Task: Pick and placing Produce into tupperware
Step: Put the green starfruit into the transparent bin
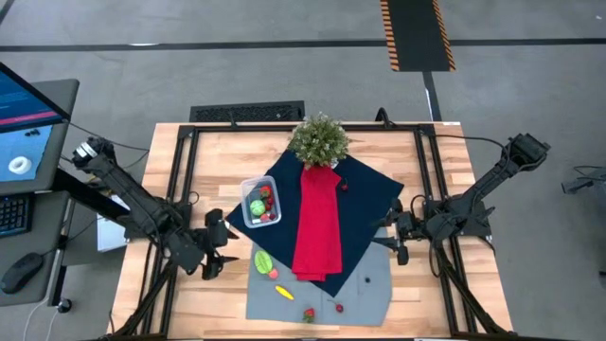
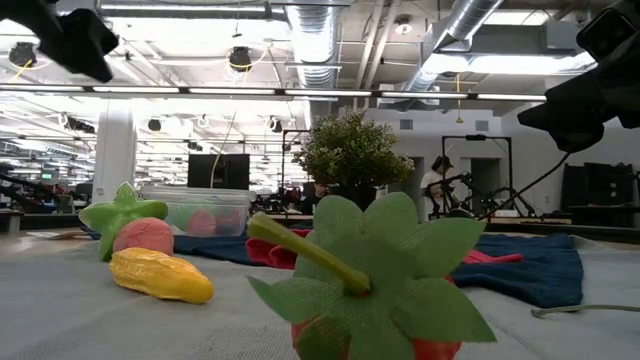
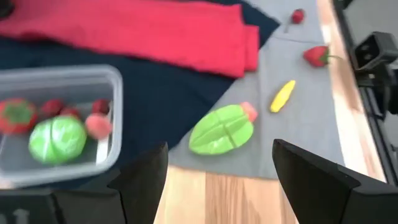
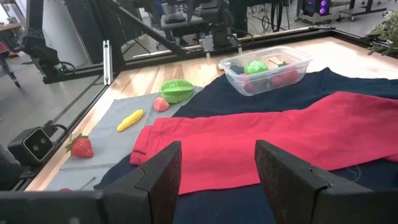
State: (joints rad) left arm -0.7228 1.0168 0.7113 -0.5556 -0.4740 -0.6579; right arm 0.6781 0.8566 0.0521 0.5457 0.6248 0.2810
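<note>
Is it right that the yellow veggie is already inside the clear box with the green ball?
Not quite. The yellow piece lies out on the grey cloth, not in the clear box. The green ball is inside the box. The high view shows it.

Clear glossy plastic tupperware (image 4: 267, 68)

High view looks straight down on the desk (image 1: 445, 170); low view sits at desk height — strawberry (image 2: 370, 285) close; both wrist views share the tupperware (image 3: 59, 124).
</note>
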